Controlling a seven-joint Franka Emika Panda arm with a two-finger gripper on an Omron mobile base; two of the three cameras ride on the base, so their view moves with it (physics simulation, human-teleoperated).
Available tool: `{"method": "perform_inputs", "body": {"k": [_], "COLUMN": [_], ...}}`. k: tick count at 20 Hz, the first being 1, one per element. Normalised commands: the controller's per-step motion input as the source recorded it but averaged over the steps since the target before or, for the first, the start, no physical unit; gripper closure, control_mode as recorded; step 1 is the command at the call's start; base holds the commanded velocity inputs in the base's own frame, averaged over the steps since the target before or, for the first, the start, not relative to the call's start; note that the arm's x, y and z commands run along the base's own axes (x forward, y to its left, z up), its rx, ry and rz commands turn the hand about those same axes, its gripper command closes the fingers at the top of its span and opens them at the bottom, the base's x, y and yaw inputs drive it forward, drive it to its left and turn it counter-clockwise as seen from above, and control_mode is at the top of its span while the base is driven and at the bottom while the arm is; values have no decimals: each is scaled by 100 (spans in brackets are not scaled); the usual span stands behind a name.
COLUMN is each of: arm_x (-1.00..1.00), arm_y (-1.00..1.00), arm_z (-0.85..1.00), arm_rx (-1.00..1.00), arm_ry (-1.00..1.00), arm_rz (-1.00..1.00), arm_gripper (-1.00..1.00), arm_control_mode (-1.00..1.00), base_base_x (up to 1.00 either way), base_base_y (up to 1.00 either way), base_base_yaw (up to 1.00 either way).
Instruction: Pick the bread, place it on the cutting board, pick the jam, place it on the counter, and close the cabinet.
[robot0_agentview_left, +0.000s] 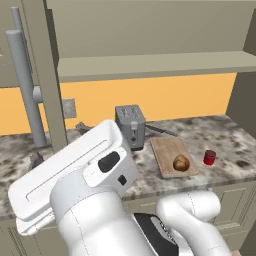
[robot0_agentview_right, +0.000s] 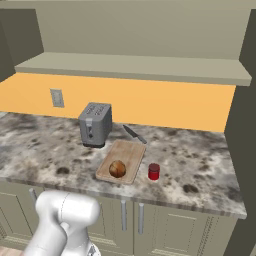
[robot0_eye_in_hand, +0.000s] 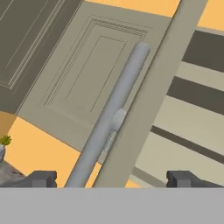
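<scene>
Left base view first: I see the bread (robot0_agentview_left: 181, 162) sitting on the board (robot0_agentview_left: 170, 150), with the jam (robot0_agentview_left: 209, 157) just beside the board at its 3 o'clock, standing on the bench (robot0_agentview_left: 225, 135). That leaves the cabinet (robot0_agentview_left: 47, 75), whose door edge stands out toward me at 10 o'clock, its bar handle (robot0_agentview_left: 25, 85) beside it.

Right base view: same layout from the other side; bread on the board, jam on the bench at the board's 3 o'clock, toaster (robot0_agentview_right: 95, 123) at its 11 o'clock with a knife (robot0_agentview_right: 135, 134) lying near.

Hand view: my end effector (robot0_eye_in_hand: 113, 178) has its tips spread wide and holds nothing. The handle runs from 7 o'clock up to 1 o'clock, between the tips, with the door panel behind it. I judge closing is the step in hand. I would press flat on the door face beside the handle, away from the hinge, and follow its arc steadily so the tips don't slip off.
</scene>
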Motion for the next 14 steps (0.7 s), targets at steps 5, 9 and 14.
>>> {"method": "perform_inputs", "body": {"k": [5,9,14], "arm_x": [13,20,25], "arm_y": [34,26,22], "arm_z": [0,0,0], "arm_rx": [0,0,0], "arm_ry": [-5,-7,-6], "arm_rz": [0,0,0], "arm_gripper": [-100,-100,-100], "arm_control_mode": [-100,-100,-100], "base_base_x": [0,0,0], "base_base_y": [0,0,0], "base_base_yaw": [0,0,0]}}
